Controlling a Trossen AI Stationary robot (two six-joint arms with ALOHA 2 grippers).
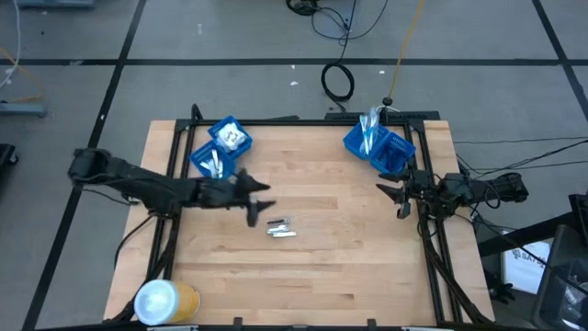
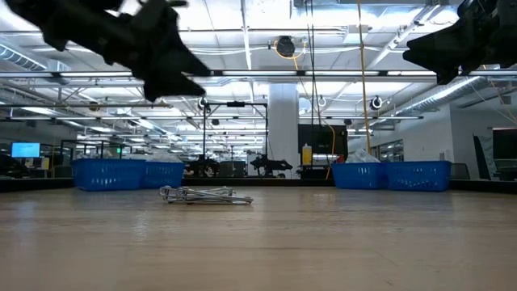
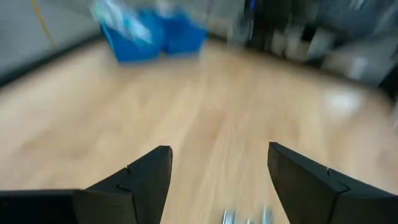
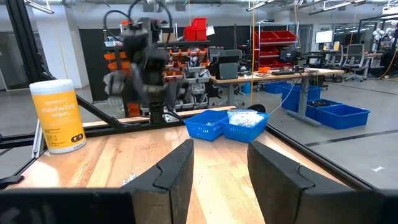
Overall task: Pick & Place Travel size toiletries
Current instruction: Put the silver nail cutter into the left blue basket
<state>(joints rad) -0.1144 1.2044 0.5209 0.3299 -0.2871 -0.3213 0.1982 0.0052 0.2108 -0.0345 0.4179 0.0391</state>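
Observation:
A few short silver nail clippers of the travel size toiletries lie together on the wooden table near its middle; they also show in the low view (image 2: 206, 195). My left gripper (image 1: 259, 202) hovers open just left of and above them, with nothing between its fingers (image 3: 217, 162); the clippers (image 3: 245, 216) peek in below the fingers. My right gripper (image 1: 393, 200) waits raised at the table's right edge, open and empty (image 4: 221, 168). More small toiletries (image 1: 230, 140) lie in the far-left bins.
A pair of blue bins (image 1: 219, 149) stands at the far left, and another pair (image 1: 378, 145), with thin pale items sticking up, stands at the far right. A yellow-and-white tub of wipes stands at the near left corner. Bare wood lies around the clippers.

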